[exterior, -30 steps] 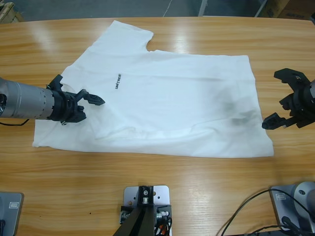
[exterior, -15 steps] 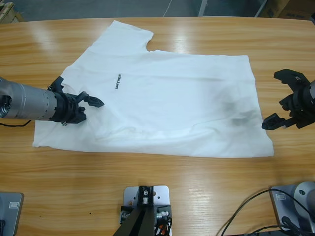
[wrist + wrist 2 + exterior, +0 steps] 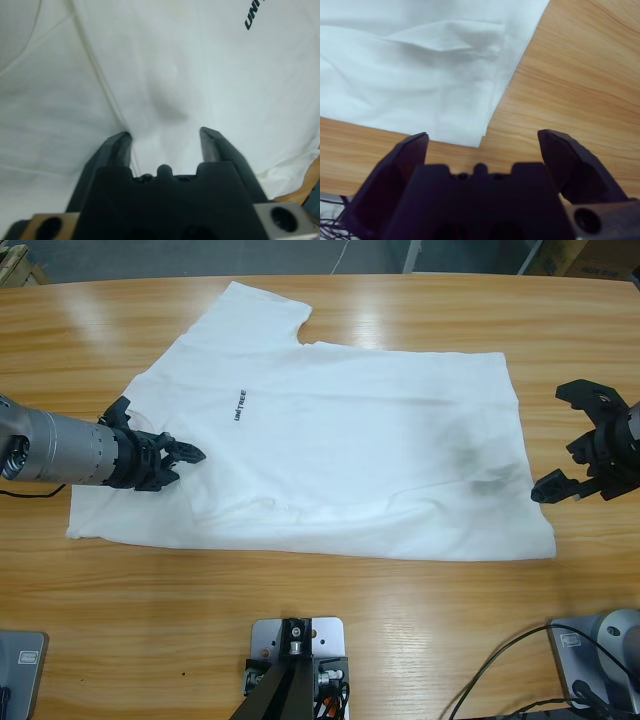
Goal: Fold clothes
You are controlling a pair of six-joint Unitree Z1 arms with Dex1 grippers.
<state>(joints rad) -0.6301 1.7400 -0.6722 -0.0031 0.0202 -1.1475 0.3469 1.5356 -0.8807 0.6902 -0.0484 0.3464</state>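
Left gripper [image 3: 178,454] part-open over T-shirt [image 3: 350,440]; right gripper [image 3: 572,445] wide, empty, beside its hem.

Lab: rig-fitted wooden table [image 3: 400,600]

White T-shirt [image 3: 420,65]: soft cloth, layered, filling the upper left of the right wrist view; a shallow fold ridge crosses it near the top. One corner lies just beyond the left jaw tip, with doubled edges showing along its right side. Wooden surface [image 3: 575,75]: bare grain to the right and below the cloth. Right claw [image 3: 482,137]: two black jaws spread wide, over bare wood, nothing between them.
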